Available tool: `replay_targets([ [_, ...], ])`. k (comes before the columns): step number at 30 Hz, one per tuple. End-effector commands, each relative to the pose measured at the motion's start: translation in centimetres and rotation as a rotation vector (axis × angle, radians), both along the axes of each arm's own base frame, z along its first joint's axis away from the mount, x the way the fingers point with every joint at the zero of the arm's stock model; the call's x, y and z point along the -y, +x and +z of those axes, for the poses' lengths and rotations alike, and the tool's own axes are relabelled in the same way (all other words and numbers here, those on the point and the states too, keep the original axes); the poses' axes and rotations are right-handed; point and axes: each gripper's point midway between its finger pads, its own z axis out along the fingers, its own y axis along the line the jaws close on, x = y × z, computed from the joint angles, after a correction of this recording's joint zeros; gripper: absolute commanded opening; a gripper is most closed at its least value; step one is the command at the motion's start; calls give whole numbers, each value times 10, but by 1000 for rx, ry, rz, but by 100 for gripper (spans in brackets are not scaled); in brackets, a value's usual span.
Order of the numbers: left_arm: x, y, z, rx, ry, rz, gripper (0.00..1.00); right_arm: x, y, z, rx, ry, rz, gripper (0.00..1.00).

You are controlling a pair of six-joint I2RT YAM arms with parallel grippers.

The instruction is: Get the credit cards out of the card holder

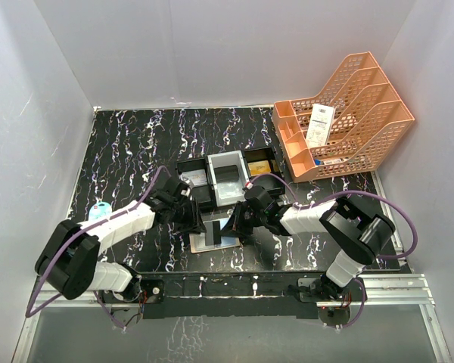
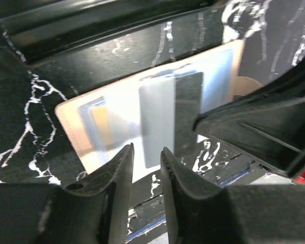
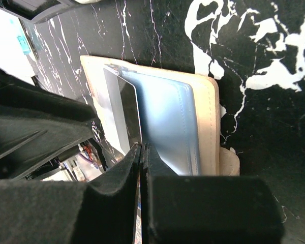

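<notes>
The tan card holder (image 1: pixel 212 240) lies open on the black marbled table between both grippers. In the left wrist view its tan edge (image 2: pixel 73 127) frames a gold card (image 2: pixel 101 124), a silvery grey card (image 2: pixel 155 122) and a black card (image 2: pixel 188 101). The grey card sticks out toward my left gripper (image 2: pixel 146 150), whose jaws stand a narrow gap apart with nothing pinched. My right gripper (image 3: pixel 142 146) is shut. Its tip rests at the black card (image 3: pixel 129 109)'s edge beside the pale blue slots (image 3: pixel 168 122). Whether it pinches that card is unclear.
A black-and-grey three-compartment tray (image 1: pixel 183 165) stands just behind the card holder. An orange file rack (image 1: pixel 363 128) holding a white receipt (image 1: pixel 319 125) fills the back right. A small pale blue object (image 1: pixel 98 210) lies at the left. White walls enclose the table.
</notes>
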Motion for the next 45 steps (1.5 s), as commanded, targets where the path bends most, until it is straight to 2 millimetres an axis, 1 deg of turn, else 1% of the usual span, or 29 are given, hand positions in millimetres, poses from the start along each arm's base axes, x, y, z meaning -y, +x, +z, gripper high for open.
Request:
replay_targets([
  [1,16,14,41,105,-70,-38,30,-7,9,13,52,41,5,0],
  [3,22,16,47,122,-104,-53,32,-6,9,12,51,37,3,0],
  [6,27,12,40,99,-127,-69,32,-6,9,11,47,34,2,0],
  [11,21,-3,8,13,-77,-66,27,-6,9,12,50,38,0,0],
  [15,6,-14,-17,-48,17,-42,17,-7,9,15,57,49,2,0],
  [17,-1,-17,-23,-58,54,-41,14,-8,10,17,61,60,1,0],
  [22,-7,-18,-24,-62,100,-58,10,-12,12,24,89,104,-1,0],
  [27,-7,-19,-26,-68,104,-60,8,-16,13,27,98,135,6,12],
  [31,-9,-21,-30,-76,111,-56,8,-20,14,25,92,145,13,15],
  [35,-8,-20,-29,-75,110,-58,7,-25,14,23,84,159,16,19],
  [40,-9,-20,-29,-74,116,-60,7,-30,13,20,79,154,19,19],
  [45,-8,-19,-28,-72,107,-56,7,-32,12,21,76,142,10,16],
])
